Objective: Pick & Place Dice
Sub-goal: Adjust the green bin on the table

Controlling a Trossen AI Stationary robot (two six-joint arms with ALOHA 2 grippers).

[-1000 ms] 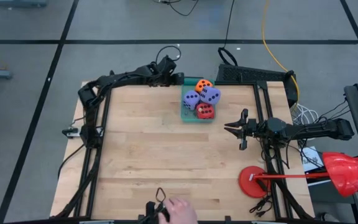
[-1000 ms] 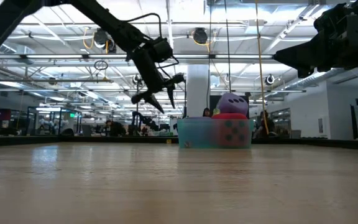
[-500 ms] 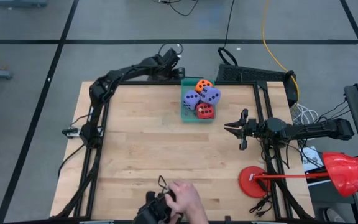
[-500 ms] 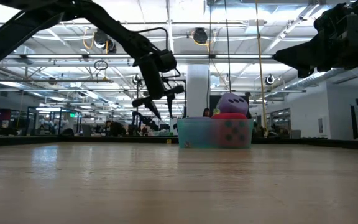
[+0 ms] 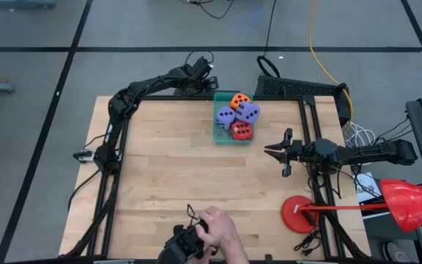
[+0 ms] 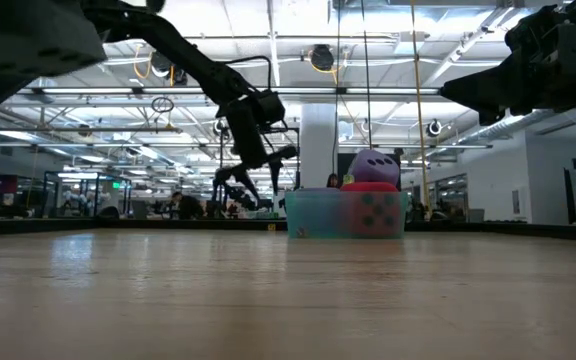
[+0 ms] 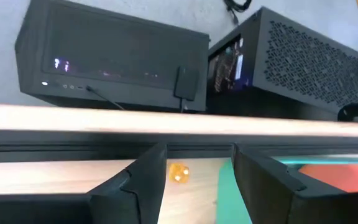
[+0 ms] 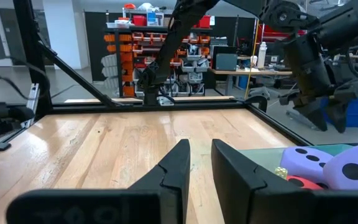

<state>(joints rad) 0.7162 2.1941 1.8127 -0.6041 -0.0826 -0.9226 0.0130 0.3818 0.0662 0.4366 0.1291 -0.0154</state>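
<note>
4 dice (image 5: 237,117) fill the tray (image 5: 218,135); left gripper (image 5: 209,75), jaws open, hovers beside it; next, descend onto the small orange die on the table beside the tray. Right gripper (image 5: 270,150) shut, well apart.

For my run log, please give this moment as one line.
left gripper: open, beside the teal tray at the table's far edge | right gripper: shut, waiting at the right | dice: four piled in tray

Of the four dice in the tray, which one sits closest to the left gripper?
The orange die: it sits at the tray's far edge, nearest the left gripper. Both purple dice and the red die lie farther off.
</note>
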